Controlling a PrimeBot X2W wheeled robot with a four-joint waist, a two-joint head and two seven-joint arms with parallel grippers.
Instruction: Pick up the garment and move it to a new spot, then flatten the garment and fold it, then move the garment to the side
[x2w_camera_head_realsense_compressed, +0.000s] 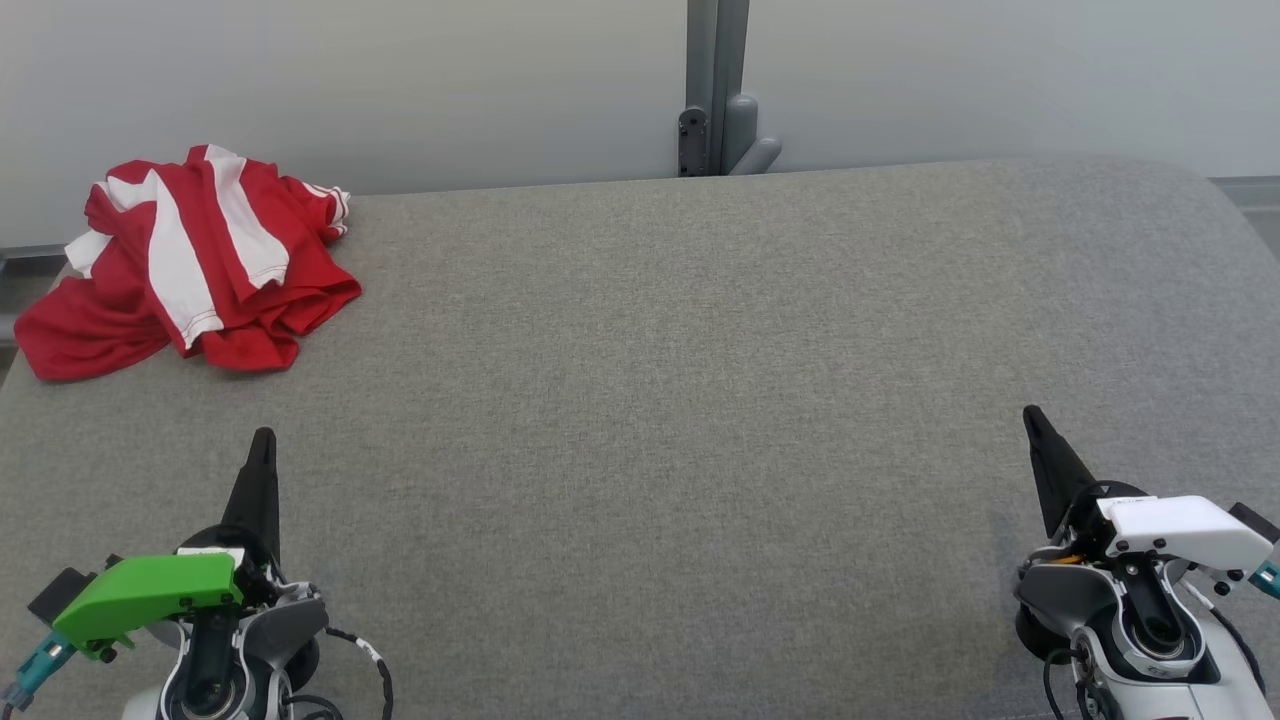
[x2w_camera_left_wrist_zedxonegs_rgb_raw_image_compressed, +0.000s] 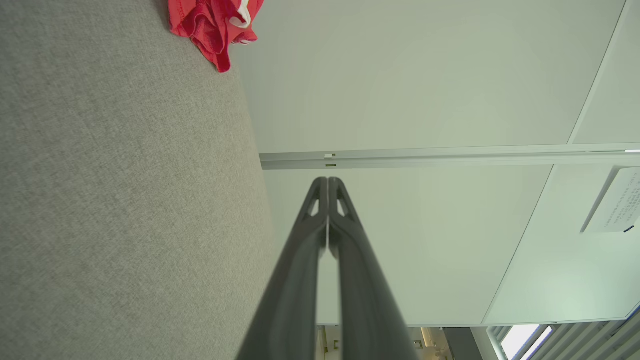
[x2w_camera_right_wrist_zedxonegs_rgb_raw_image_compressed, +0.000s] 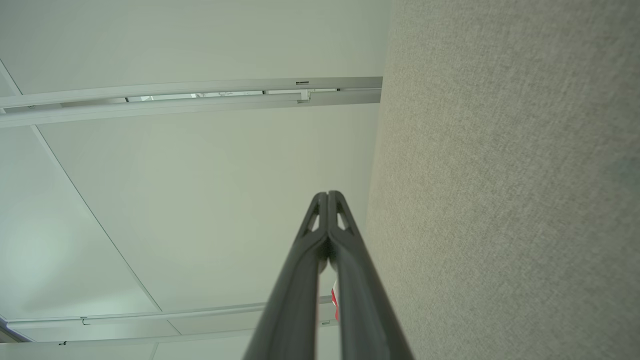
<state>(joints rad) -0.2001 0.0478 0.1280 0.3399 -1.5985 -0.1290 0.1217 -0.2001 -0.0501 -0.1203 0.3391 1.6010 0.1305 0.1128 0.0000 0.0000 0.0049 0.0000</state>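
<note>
The garment (x2w_camera_head_realsense_compressed: 190, 265) lies crumpled at the bench's (x2w_camera_head_realsense_compressed: 700, 400) far left corner, well ahead of the left fingers (x2w_camera_head_realsense_compressed: 258, 490). The right fingers (x2w_camera_head_realsense_compressed: 1050, 465) are well apart from it. Both pairs are clenched and empty.

A grey, fabric-covered table (x2w_camera_head_realsense_compressed: 700, 420) bears one thing: a crumpled red-and-white striped garment (x2w_camera_head_realsense_compressed: 190, 270), heaped at ten o'clock, close to the table's far edge.

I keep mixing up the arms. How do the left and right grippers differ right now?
The left gripper has a green cover, the right gripper a white cover. The left gripper sits nearer the crumpled shirt; the right gripper is far from it. Both are shut, empty.
</note>
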